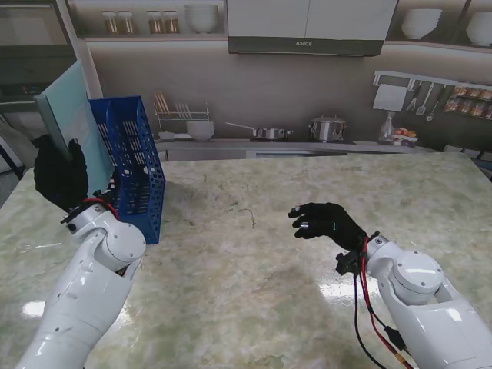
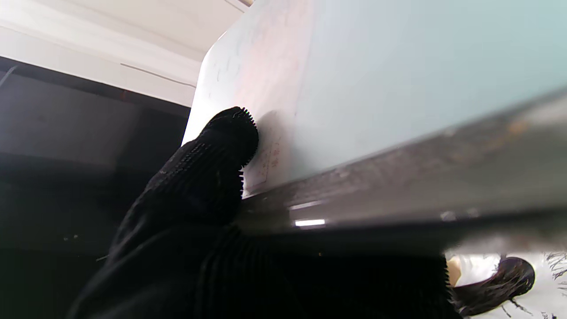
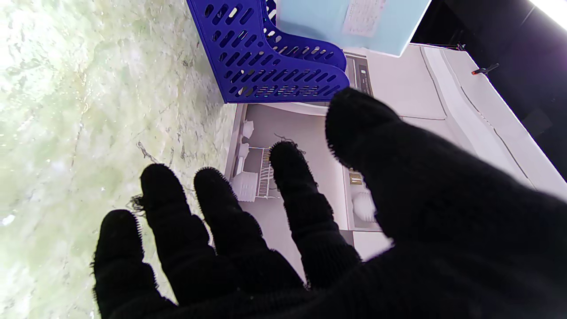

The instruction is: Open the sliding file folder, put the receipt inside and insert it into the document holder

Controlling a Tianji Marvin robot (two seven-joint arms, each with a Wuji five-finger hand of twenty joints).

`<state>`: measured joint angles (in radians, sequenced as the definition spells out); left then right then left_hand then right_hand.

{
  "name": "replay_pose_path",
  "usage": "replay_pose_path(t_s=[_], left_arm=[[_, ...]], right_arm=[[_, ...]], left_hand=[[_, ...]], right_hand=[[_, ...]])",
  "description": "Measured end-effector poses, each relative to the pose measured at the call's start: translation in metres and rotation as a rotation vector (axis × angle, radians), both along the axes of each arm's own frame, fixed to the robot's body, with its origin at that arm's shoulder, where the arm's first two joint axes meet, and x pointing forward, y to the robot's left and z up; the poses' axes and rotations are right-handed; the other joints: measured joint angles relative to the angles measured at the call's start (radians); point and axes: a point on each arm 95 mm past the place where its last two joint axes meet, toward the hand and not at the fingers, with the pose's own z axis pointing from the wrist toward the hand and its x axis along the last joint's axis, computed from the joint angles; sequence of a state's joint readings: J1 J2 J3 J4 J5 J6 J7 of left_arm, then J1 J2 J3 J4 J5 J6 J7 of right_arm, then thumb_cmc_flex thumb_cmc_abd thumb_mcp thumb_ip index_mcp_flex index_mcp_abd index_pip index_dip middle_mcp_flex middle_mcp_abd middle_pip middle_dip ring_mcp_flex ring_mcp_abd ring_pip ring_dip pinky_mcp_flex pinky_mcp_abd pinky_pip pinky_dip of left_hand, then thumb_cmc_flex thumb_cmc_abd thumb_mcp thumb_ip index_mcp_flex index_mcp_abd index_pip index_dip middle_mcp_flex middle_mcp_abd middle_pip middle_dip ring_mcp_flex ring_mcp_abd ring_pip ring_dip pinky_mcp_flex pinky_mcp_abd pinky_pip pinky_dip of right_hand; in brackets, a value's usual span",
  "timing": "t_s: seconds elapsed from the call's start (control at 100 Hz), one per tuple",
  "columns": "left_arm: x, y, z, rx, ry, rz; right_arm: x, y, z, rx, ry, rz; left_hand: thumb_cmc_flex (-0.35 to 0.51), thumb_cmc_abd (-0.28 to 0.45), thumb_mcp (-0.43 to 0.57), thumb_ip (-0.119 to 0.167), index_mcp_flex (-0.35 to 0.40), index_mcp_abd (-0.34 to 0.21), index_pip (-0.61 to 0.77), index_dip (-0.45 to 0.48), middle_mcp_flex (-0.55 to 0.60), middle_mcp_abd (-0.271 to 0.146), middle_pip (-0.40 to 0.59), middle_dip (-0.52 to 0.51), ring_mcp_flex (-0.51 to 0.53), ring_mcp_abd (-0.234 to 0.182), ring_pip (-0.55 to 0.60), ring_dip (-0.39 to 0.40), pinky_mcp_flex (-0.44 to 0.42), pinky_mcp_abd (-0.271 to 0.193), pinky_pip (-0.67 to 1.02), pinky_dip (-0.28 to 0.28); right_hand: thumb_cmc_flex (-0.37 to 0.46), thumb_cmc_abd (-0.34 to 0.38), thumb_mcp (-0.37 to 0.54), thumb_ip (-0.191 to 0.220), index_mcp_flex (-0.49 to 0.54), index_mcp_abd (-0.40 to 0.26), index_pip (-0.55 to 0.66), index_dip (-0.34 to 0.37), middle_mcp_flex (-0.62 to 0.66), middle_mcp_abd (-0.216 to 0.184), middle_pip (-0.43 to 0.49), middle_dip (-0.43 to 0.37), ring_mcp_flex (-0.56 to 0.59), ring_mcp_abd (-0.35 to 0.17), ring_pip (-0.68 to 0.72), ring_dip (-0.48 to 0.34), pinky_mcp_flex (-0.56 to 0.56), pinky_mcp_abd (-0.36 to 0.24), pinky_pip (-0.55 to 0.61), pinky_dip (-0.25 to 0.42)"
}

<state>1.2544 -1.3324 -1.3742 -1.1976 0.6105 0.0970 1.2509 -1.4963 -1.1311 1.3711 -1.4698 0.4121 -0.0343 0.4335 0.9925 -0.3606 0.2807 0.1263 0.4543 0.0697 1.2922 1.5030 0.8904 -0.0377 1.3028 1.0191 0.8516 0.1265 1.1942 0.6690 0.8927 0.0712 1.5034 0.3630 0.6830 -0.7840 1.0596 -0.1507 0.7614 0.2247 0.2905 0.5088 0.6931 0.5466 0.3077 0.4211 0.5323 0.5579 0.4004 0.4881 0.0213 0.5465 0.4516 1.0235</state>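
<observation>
My left hand [image 1: 60,175], in a black glove, is shut on the pale blue file folder [image 1: 73,123] and holds it upright beside and above the blue document holder [image 1: 132,165] at the table's left. The left wrist view shows a gloved finger [image 2: 221,150] pressed on the folder [image 2: 376,79], whose grey slide bar [image 2: 398,186] runs along one edge. The receipt [image 3: 362,17] shows faintly through the folder [image 3: 319,22] in the right wrist view, above the holder [image 3: 266,62]. My right hand [image 1: 329,223] hovers open over the table's middle, fingers [image 3: 230,208] spread, holding nothing.
The green marble table [image 1: 254,269] stretches under both arms. Behind it runs a kitchen counter with a dish rack [image 1: 181,121], a pan [image 1: 265,132] and a pot [image 1: 328,127]. Red and black cables [image 1: 369,315] hang from my right wrist.
</observation>
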Motion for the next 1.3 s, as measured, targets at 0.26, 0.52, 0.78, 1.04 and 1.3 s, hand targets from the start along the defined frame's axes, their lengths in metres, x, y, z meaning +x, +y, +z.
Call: replay_pose_path(t_s=[0.26,0.52,0.78,1.04,1.3], left_arm=[[0.010,-0.006,-0.003,-0.010,0.018,-0.004],[0.016,-0.004,-0.011,-0.005,0.046,0.019],[0.027,-0.004,-0.016,-0.006,0.060,0.037],[0.034,-0.004,-0.020,-0.011,0.053,0.049],[0.041,-0.006,-0.023,-0.007,0.034,0.059]], right_arm=[[0.000,-0.001,0.000,-0.003,0.002,-0.001],[0.001,-0.001,-0.002,0.000,0.010,0.003],[0.002,-0.001,-0.004,0.003,0.011,0.007],[0.003,-0.001,-0.005,0.008,0.015,0.014],[0.004,0.000,-0.006,0.007,0.014,0.016]], left_hand=[[0.000,0.006,-0.007,0.000,-0.007,-0.001,-0.001,0.000,0.000,-0.001,-0.001,-0.001,-0.004,-0.002,-0.004,0.000,-0.005,-0.001,-0.005,0.000],[0.009,0.015,-0.026,-0.022,-0.017,-0.013,-0.005,0.000,-0.011,-0.009,-0.011,-0.009,-0.013,-0.008,-0.018,-0.011,-0.013,-0.012,-0.035,0.000],[0.009,0.029,-0.051,-0.041,-0.040,-0.054,-0.007,0.000,-0.022,-0.041,-0.028,-0.026,-0.030,-0.019,-0.051,-0.029,-0.024,-0.025,-0.080,-0.023],[0.009,0.045,-0.077,-0.052,-0.057,-0.093,-0.008,0.000,-0.047,-0.068,-0.051,-0.049,-0.048,-0.030,-0.077,-0.042,-0.025,-0.045,-0.131,-0.039],[0.016,0.071,-0.098,-0.076,-0.091,-0.120,-0.007,0.000,-0.064,-0.086,-0.077,-0.069,-0.068,-0.030,-0.095,-0.052,-0.027,-0.054,-0.172,-0.051]], right_hand=[[0.000,0.000,0.000,0.000,0.000,0.000,0.000,-0.001,0.000,0.000,0.000,0.000,0.000,0.000,0.000,0.000,0.000,0.000,0.000,0.000],[0.000,0.000,0.009,0.000,0.000,-0.010,0.001,-0.004,0.000,-0.001,0.000,-0.001,0.000,0.000,-0.008,0.000,0.000,0.000,0.000,0.000],[0.000,0.000,0.009,0.000,0.000,-0.014,0.011,-0.011,0.000,-0.001,0.000,-0.007,0.000,-0.001,-0.010,0.000,0.000,0.000,-0.002,0.000],[0.000,-0.015,0.019,0.000,0.000,-0.022,0.011,-0.012,0.000,-0.010,0.000,-0.009,0.000,-0.001,-0.012,-0.006,0.000,0.000,-0.004,0.000],[0.000,-0.016,0.019,0.000,0.000,-0.033,0.011,-0.023,0.000,-0.013,0.000,-0.011,0.000,-0.001,-0.013,-0.008,0.000,0.000,-0.014,0.000]])
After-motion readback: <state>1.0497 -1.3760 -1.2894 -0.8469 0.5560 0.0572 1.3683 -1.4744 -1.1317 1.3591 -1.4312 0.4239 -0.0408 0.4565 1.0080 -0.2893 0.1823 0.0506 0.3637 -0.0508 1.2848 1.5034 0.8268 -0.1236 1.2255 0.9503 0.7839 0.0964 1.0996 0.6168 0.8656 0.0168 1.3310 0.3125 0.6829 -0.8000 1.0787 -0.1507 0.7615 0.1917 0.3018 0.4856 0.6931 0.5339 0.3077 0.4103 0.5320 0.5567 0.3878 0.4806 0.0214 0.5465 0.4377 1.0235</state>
